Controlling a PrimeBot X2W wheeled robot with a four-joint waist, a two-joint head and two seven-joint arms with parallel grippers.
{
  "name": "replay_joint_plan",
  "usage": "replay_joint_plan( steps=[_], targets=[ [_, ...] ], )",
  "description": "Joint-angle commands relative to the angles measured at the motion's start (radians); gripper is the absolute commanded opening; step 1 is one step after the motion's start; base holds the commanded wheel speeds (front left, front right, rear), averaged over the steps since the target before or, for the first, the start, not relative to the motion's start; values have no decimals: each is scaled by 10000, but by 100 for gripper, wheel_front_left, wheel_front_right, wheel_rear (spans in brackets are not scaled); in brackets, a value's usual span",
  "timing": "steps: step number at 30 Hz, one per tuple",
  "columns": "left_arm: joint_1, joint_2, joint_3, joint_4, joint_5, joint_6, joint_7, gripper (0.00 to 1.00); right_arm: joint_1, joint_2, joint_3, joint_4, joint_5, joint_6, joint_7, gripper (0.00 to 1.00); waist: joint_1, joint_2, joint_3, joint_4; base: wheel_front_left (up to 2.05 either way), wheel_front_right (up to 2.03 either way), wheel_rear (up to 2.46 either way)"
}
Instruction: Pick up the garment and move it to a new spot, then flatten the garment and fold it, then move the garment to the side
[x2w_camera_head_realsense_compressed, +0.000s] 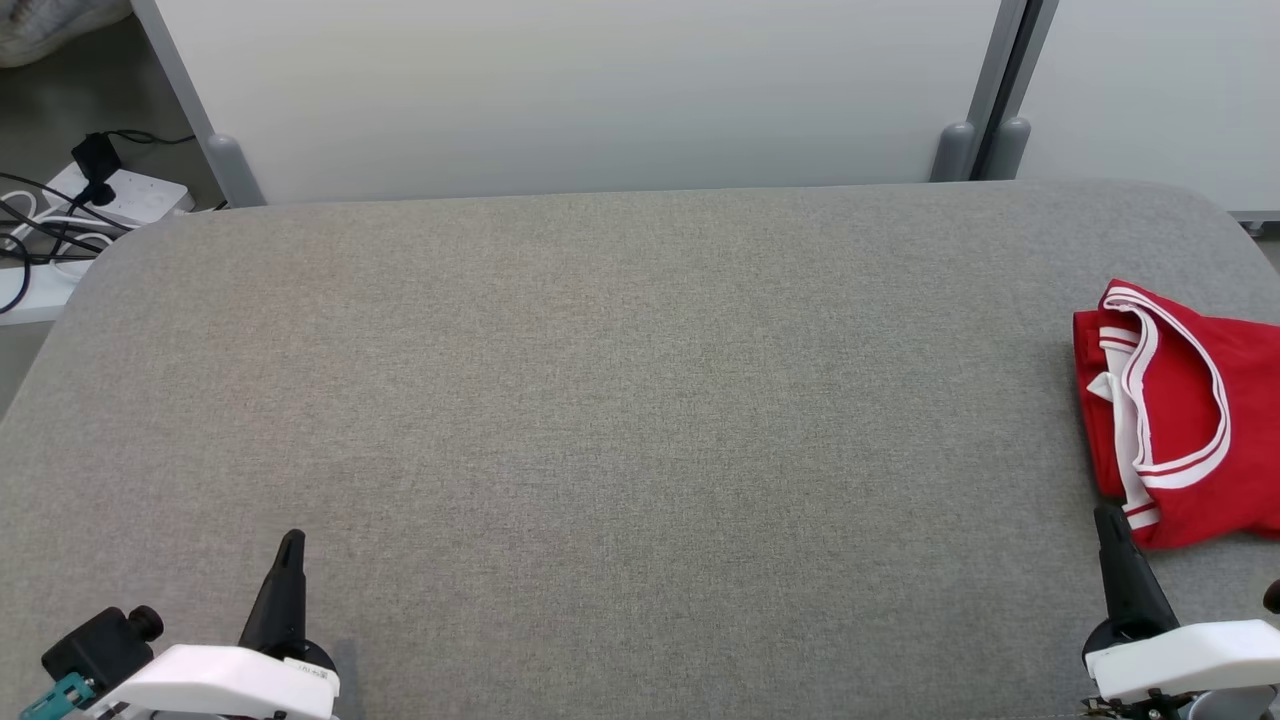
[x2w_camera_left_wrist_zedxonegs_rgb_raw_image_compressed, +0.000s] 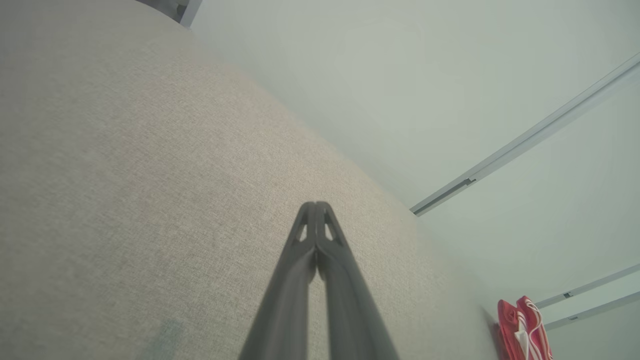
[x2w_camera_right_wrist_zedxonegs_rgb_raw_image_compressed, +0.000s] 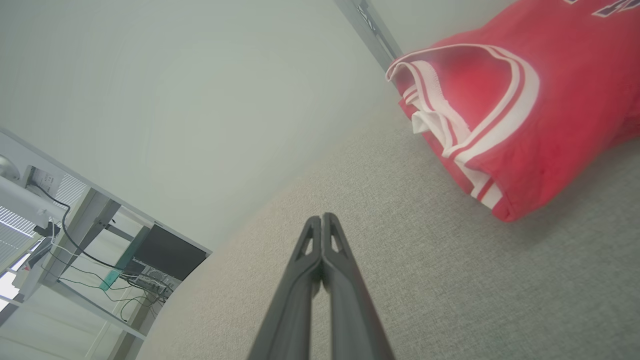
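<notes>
Head view puts the red garment (x2w_camera_head_realsense_compressed: 1190, 420) at the table's (x2w_camera_head_realsense_compressed: 600, 400) right edge, just past the right gripper (x2w_camera_head_realsense_compressed: 1106, 518), pinched shut and empty like the left gripper (x2w_camera_head_realsense_compressed: 292, 542); right wrist view adds its dark lettering (x2w_camera_right_wrist_zedxonegs_rgb_raw_image_compressed: 612, 6).

Right gripper (x2w_camera_right_wrist_zedxonegs_rgb_raw_image_compressed: 320, 219) fingers pressed together, tips touching, above grey fabric table (x2w_camera_right_wrist_zedxonegs_rgb_raw_image_compressed: 430, 285). Red garment (x2w_camera_right_wrist_zedxonegs_rgb_raw_image_compressed: 560, 145) with white striped trim lies folded on table, further out and right of the tips, not touching. Pale wall panel (x2w_camera_right_wrist_zedxonegs_rgb_raw_image_compressed: 200, 100) behind. Cables (x2w_camera_right_wrist_zedxonegs_rgb_raw_image_compressed: 75, 245) by desk frame, far left.
</notes>
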Motion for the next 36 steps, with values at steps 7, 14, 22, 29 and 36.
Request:
replay_joint_plan(
  steps=[7,14,22,29,36],
  targets=[
    [-610,-29,440,-153,-770,-236,221,0,-490,-64,-48,-165,986,-16,249,0,-1,0,-7,-15,0,0,0],
    [-679,-184,616,-84,-1407,-373,410,0,-545,-42,-100,-102,1778,-18,405,0,-1,0,-14,-30,0,0,0],
    [-758,-362,818,-5,-2138,-531,627,0,-610,-17,-159,-30,2687,-20,585,0,-1,0,-22,-47,0,0,0],
    [-818,-495,970,55,-2686,-649,790,0,-658,2,-203,25,3369,-21,720,0,-1,0,-29,-60,0,0,0],
    [-887,-651,1146,125,-3322,-786,980,0,-714,24,-254,88,4162,-23,876,0,-1,0,-36,-75,0,0,0]
  ],
)
